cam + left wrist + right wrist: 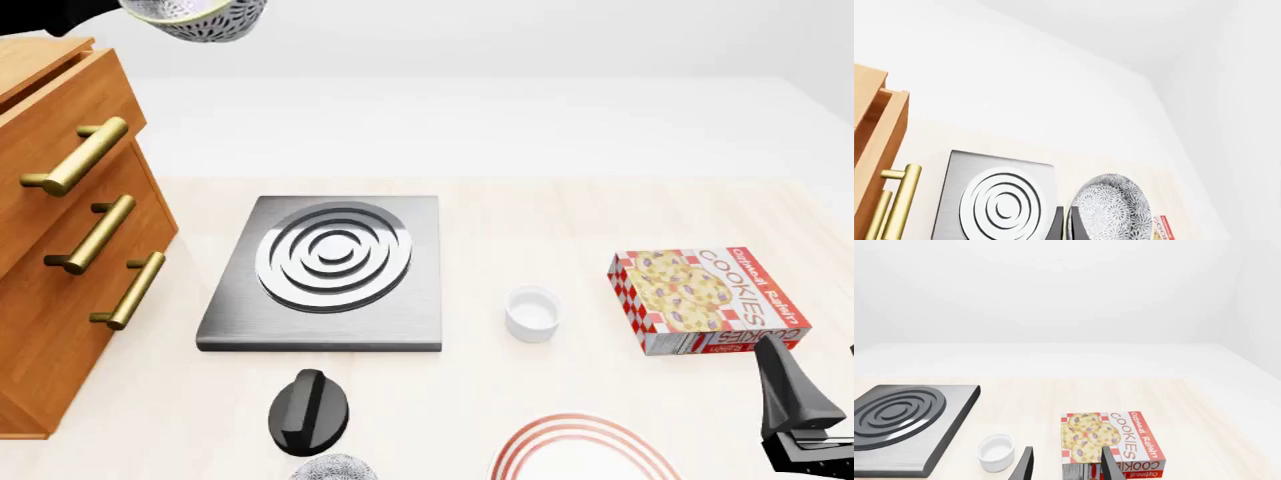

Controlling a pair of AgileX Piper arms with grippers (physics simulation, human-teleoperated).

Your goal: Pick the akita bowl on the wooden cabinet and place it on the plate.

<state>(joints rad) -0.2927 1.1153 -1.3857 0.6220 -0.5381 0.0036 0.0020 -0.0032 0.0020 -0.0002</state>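
Note:
The akita bowl, dark with a white lacy pattern, hangs high in the air at the top left of the front view, just beyond the wooden cabinet's top edge. My left gripper is shut on its rim. In the left wrist view the bowl sits right beside the nearly closed fingers, with the cabinet off to one side. The plate, white with red rings, lies at the table's near edge, cut off by the frame. My right gripper stands open and empty near the table's right front.
A grey square stove lies mid-table. A small white cup and a cookies box sit to its right. A black rounded object rests near the front, with a speckled edge below it.

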